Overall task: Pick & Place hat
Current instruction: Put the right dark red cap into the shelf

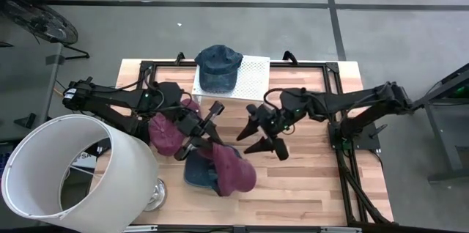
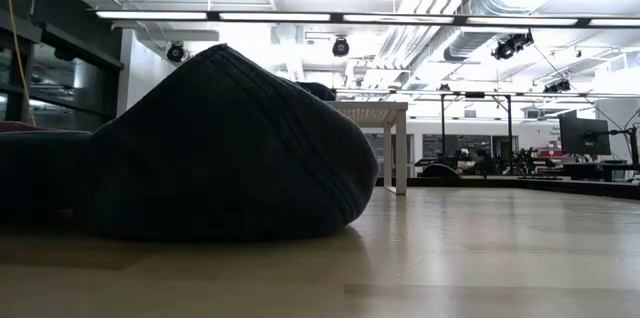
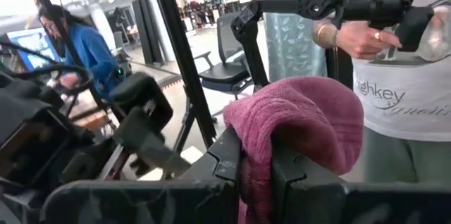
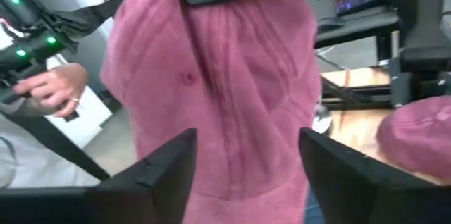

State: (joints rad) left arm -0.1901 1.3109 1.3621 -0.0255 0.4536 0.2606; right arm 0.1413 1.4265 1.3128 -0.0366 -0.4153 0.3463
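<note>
Fingers of the left gripper (image 1: 196, 139) pinch a maroon hat (image 1: 233, 168), held mid-table over a dark blue hat (image 1: 198, 172). Right gripper (image 1: 262, 135), at 3 o'clock of the maroon hat, stands with fingers spread, holding nothing. Second maroon hat (image 1: 165, 132) at 9 o'clock. Denim hat (image 1: 218, 67) on white mesh tray (image 1: 253, 79) at 12 o'clock. Lampshade (image 1: 69, 167) at table's 8 o'clock corner.

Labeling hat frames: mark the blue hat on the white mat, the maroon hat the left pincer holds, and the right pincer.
blue hat (image 1: 218, 68): high view, crown centre.
maroon hat (image 3: 310, 115): left wrist view, bunched fabric above the fingers.
right pincer (image 4: 243, 157): right wrist view, gap between its open fingertips.
</note>
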